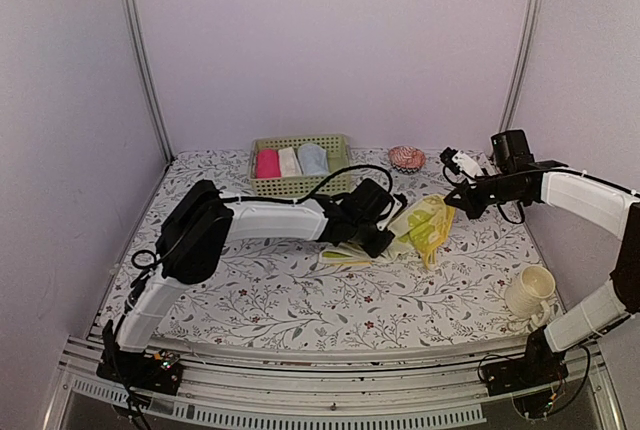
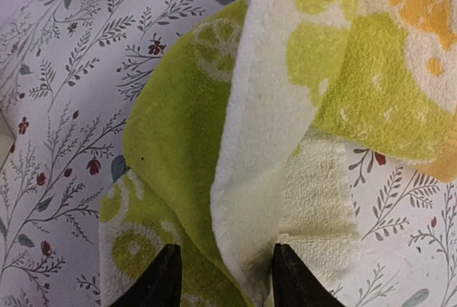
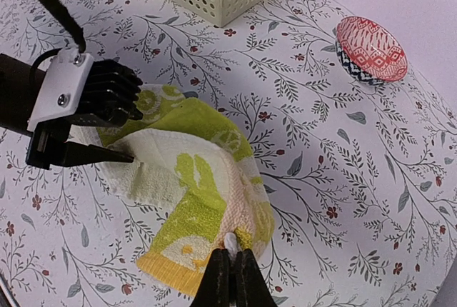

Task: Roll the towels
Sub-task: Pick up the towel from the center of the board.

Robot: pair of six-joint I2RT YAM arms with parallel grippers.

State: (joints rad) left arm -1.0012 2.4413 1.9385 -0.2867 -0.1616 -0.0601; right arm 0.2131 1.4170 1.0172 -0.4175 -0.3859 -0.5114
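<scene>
Between left tool (image 2: 226, 251) open at fold, right tool (image 3: 230, 255) pinching corner, yellow-green towel (image 1: 428, 220) draped

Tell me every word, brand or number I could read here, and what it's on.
None: no readable text in any view.
The yellow-green towel bears only printed shapes, the small bowl a red and blue pattern, the tablecloth leafy sprigs.
The basket and the mug show no lettering.

I see the yellow-green towel (image 1: 425, 225), pale-printed, crumpled on the tabletop (image 1: 300, 290); the light blue towel (image 1: 313, 159) lies rolled in the basket (image 1: 300, 187).
</scene>
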